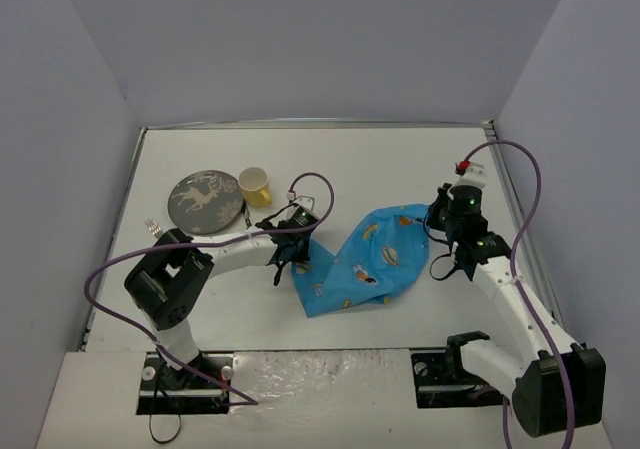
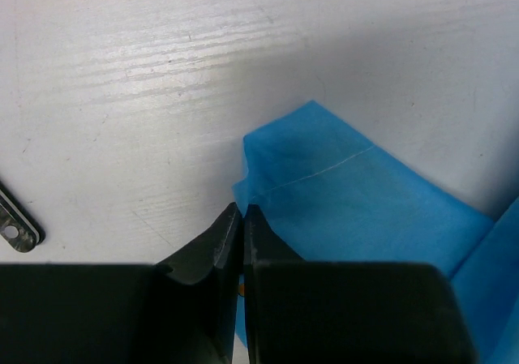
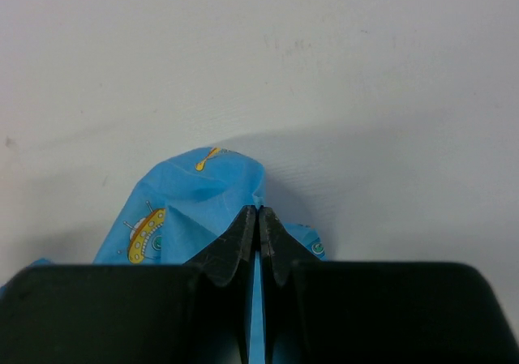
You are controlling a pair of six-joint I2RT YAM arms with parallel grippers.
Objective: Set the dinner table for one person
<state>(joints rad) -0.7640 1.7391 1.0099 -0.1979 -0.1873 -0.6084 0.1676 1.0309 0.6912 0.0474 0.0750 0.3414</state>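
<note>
Three plain, pale grey-lilac walls closed in the scene: a back wall (image 1: 320,39), a left wall (image 1: 50,149) and a right wall (image 1: 590,89), all bare and matte. Between them lay a white worktop (image 1: 400,159) with a thin metal rim (image 1: 300,124) along its far edge. The light was soft and even, leaving faint shadows and a dull streaked sheen on the white surface.

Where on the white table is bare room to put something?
Bare: the far strip from the yellow cup to the right pincer; the near strip before the blue printed cloth. Crowded: far left, around the round grey deer plate.
</note>
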